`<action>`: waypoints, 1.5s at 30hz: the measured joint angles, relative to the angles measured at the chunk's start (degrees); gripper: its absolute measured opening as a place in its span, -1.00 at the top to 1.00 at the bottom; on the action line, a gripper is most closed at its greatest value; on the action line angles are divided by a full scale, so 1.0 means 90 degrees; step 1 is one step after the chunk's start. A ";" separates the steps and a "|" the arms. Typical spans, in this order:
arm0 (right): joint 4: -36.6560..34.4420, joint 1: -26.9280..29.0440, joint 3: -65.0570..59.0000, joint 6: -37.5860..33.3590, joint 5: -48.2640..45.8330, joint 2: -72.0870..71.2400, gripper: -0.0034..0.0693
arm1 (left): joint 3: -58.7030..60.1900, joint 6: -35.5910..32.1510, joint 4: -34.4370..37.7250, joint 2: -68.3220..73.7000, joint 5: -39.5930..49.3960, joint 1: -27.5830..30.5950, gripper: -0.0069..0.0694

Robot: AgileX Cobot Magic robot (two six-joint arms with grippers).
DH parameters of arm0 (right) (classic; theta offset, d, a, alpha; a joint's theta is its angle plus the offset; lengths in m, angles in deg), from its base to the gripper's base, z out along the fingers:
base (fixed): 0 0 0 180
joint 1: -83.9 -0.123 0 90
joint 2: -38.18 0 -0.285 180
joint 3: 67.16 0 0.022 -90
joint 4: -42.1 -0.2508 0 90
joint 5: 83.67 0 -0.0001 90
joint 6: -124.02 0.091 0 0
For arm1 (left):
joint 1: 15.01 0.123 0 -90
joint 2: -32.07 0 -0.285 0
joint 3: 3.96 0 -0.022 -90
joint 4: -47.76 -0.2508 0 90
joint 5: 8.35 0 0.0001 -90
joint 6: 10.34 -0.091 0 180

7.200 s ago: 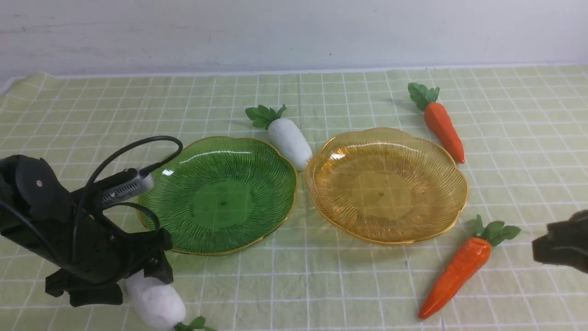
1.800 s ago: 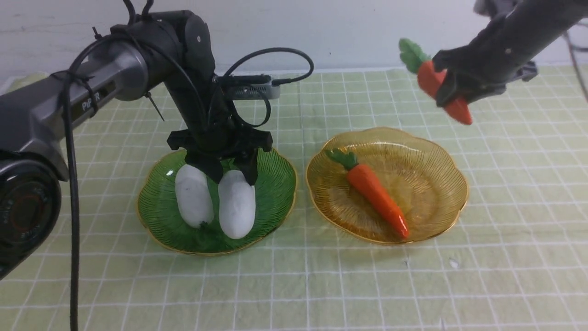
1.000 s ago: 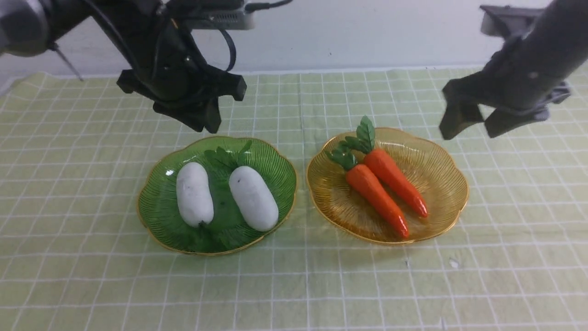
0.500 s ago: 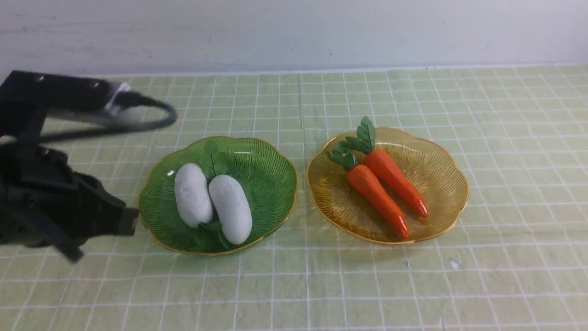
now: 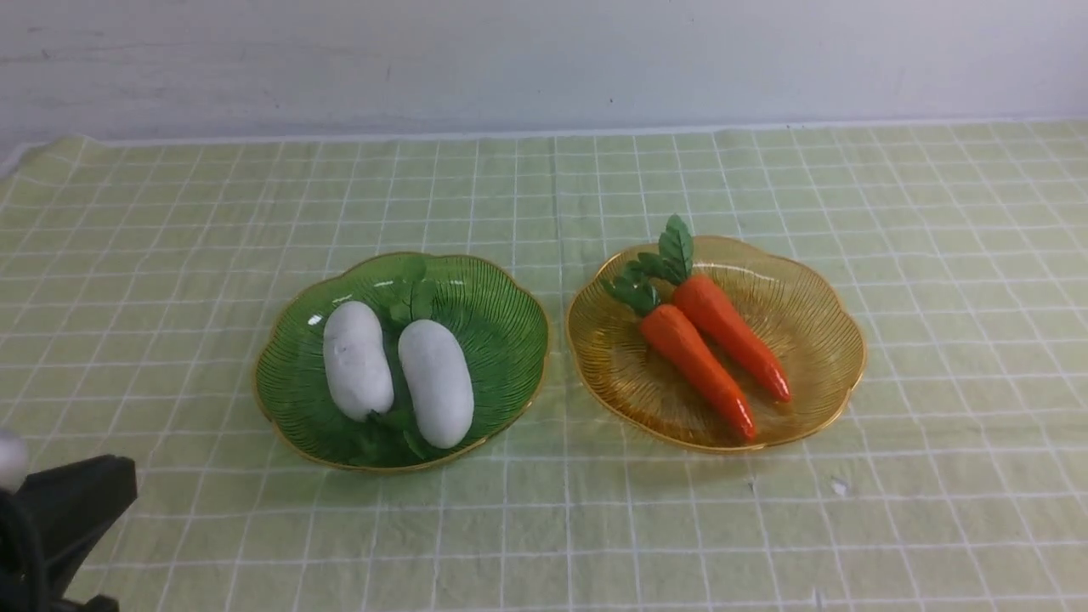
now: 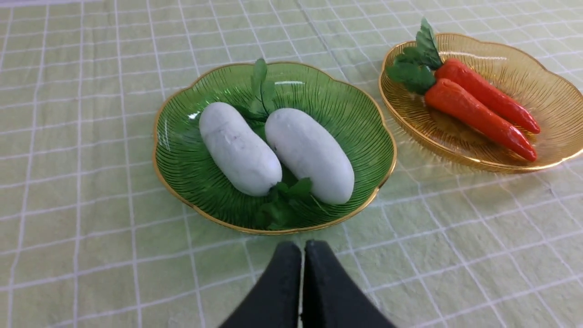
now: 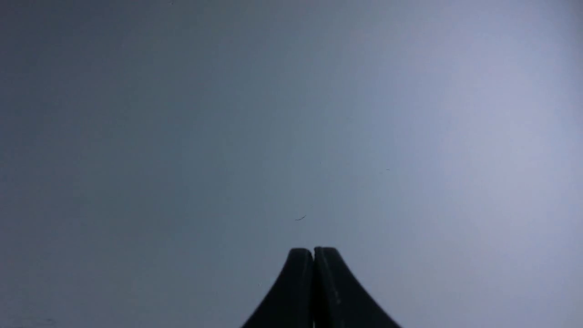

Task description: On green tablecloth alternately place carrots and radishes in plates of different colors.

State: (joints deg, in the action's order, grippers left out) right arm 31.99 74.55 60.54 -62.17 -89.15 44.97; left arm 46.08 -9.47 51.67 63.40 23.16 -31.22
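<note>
Two white radishes (image 5: 358, 359) (image 5: 437, 382) lie side by side in the green plate (image 5: 501, 319) on the green tablecloth (image 5: 544, 527). Two orange carrots (image 5: 699, 371) (image 5: 731, 336) lie side by side in the amber plate (image 5: 807, 297). The left wrist view shows the radishes (image 6: 239, 148) (image 6: 309, 154) in the green plate (image 6: 355, 118) and the carrots (image 6: 473, 117) in the amber plate (image 6: 537, 82). My left gripper (image 6: 303, 248) is shut and empty, raised over the table to the front left of the green plate. My right gripper (image 7: 313, 252) is shut and empty, facing a blank grey surface.
A black part of the left arm (image 5: 59, 518) shows at the front left corner of the front view. A pale wall (image 5: 544, 59) runs behind the cloth's far edge.
The left arm has drawn back from beside the green plate to the front left corner. The right-hand radish has shifted slightly in the green plate. The carrots have not moved.
</note>
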 joint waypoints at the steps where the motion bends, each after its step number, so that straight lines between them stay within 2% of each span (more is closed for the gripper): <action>1: 0.0000 0.0000 -0.0008 0.0000 -0.0009 0.0000 0.94 | 0.0064 0.0000 -0.0009 -0.0178 0.0008 0.0000 0.84; 8: 0.0000 0.0000 -0.0025 -0.0006 -0.0030 0.0000 0.94 | 0.0101 0.0000 0.0005 -0.0881 0.0021 0.0000 0.84; 21: 0.0000 0.0000 -0.0028 -0.0006 -0.0042 0.0000 0.94 | 0.0101 -0.0003 -0.0002 -0.0906 0.0021 0.0000 0.84; 28: 0.0000 0.0000 -0.0028 -0.0012 -0.0042 0.0000 0.94 | 0.0236 -0.0015 -0.0356 -0.1030 -0.0059 0.0018 0.84; 30: 0.0000 0.0000 -0.0028 -0.0012 -0.0046 0.0000 0.94 | 0.0420 -0.0027 -0.0392 -0.1282 -0.0219 0.0137 0.84; 37: 0.0000 0.0000 -0.0028 -0.0017 -0.0046 0.0000 0.94 | 0.2636 -0.0029 -0.0348 -0.2622 -0.1317 0.1507 0.84; 41: 0.0000 0.0000 -0.0028 -0.0019 -0.0070 0.0000 0.94 | 0.3182 -0.0029 -0.0486 -0.2682 -0.1182 0.1604 0.84; 45: 0.0000 0.0000 -0.0028 -0.0026 -0.0070 0.0000 0.94 | 0.3189 -0.0034 -0.0617 -0.2682 -0.1043 0.1500 0.84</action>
State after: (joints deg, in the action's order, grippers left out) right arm 31.99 74.55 60.29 -62.40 -89.78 44.97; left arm 74.78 -9.77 46.12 39.26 13.77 -17.72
